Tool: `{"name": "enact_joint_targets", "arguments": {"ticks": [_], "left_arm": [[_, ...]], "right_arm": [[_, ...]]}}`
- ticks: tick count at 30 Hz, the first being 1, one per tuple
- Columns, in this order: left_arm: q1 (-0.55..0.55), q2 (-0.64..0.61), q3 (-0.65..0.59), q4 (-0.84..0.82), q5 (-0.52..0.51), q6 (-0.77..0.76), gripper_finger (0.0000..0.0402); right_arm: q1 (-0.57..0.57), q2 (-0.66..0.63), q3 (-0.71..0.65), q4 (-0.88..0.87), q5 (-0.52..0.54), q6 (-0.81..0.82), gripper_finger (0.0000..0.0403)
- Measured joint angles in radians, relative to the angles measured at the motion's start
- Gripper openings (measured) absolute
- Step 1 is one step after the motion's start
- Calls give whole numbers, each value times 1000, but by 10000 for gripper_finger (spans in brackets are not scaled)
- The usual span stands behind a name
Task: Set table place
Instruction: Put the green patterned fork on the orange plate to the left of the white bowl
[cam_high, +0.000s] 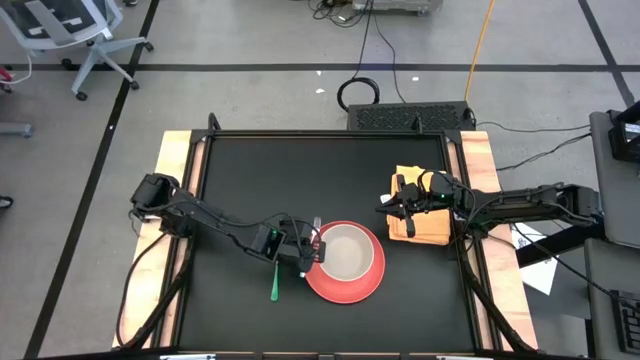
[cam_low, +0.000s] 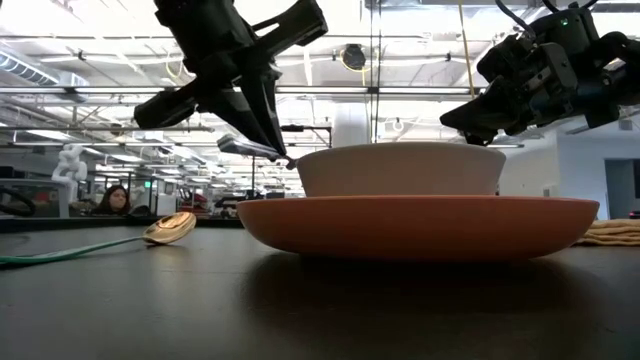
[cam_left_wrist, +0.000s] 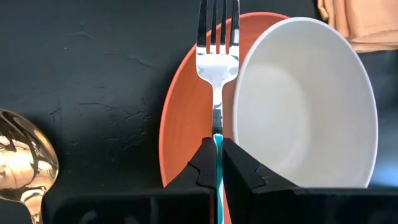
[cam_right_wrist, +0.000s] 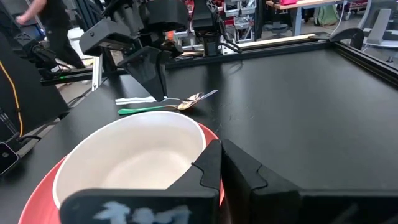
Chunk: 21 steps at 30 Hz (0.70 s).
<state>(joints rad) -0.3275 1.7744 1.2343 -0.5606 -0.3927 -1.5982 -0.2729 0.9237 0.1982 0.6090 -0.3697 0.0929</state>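
Big square matte-black table (cam_high: 250, 180) fills the high view. Round terracotta plate (cam_high: 368, 285) sits near the centre, smooth white bowl (cam_high: 346, 250) on it. Left tool (cam_left_wrist: 217, 163) pinches a shiny steel fork (cam_left_wrist: 217, 56) by its teal handle; right tool (cam_right_wrist: 221, 163) hovers fully closed, empty. Gold spoon (cam_left_wrist: 22, 163) lies at the plate's 9 o'clock.

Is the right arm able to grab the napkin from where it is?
Probably yes. The right gripper, shut and empty, hangs right over the napkin, with nothing on top of it; it would need to open first.
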Motion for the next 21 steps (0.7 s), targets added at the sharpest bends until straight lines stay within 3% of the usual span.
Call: {"name": "enact_joint_targets", "arguments": {"ticks": [21], "left_arm": [[-13, 90, 0, 85, 29, 3, 8]], "right_arm": [[0, 0, 0, -1, -2, 1, 0]]}}
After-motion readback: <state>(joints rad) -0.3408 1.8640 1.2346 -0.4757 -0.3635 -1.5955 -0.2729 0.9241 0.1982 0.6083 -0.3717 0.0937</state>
